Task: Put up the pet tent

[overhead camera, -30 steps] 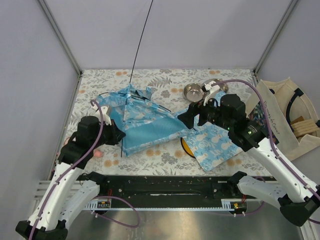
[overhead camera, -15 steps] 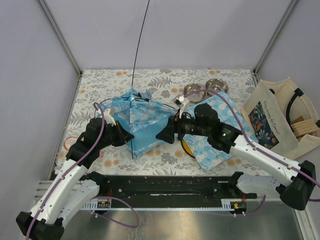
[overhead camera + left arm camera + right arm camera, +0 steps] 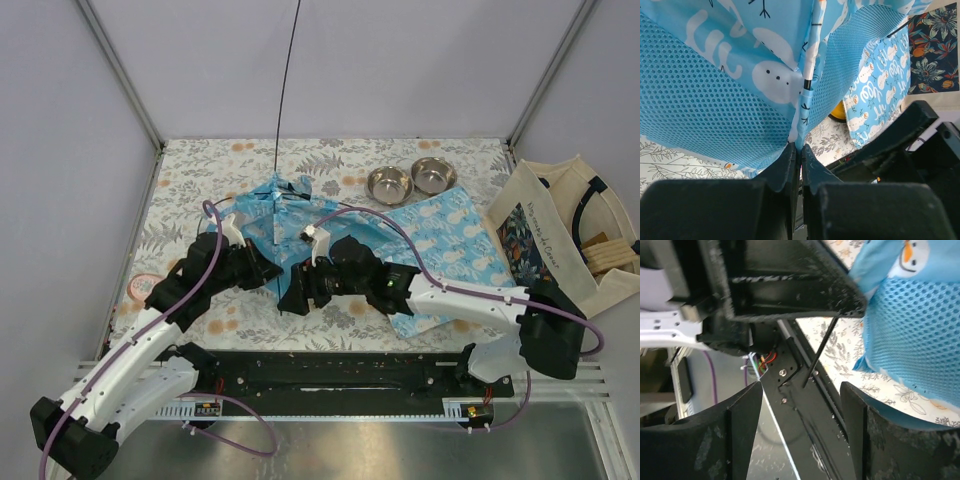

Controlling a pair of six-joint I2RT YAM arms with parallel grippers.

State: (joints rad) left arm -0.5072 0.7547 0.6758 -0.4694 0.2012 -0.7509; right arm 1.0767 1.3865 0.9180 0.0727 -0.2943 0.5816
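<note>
Pinching the tent point(image 3: 280, 215) at its 6 o'clock corner, the left gripper point(image 3: 800, 157) has its fingers pressed together on the fabric hem, just below where a black rod enters the sleeve. The tent sits half-raised near the middle of the table point(image 3: 200, 170), its mesh side hanging loose above the left fingers. One long pole point(image 3: 287, 90) rises from its peak toward 12 o'clock and runs out of the top view.

The right gripper point(image 3: 801, 390) stands wide open at 5 o'clock of the tent, just beside the left one, and grips nothing. A thin pole end point(image 3: 818, 355) slants down between its fingers without touching either. The tent's mesh edge hangs close to one finger.

At 3 o'clock of the tent lies the flat mat point(image 3: 445, 235), with the right arm stretched across its near edge. Two steel bowls point(image 3: 389, 184) stand at 1 o'clock, apart from the tent. A cloth bag point(image 3: 560, 240) leans past the table's 3 o'clock edge. A pink ring point(image 3: 145, 288) lies at the 9 o'clock edge. Bare patterned cloth shows along 12 o'clock and between 9 and 11 o'clock of the tent.
</note>
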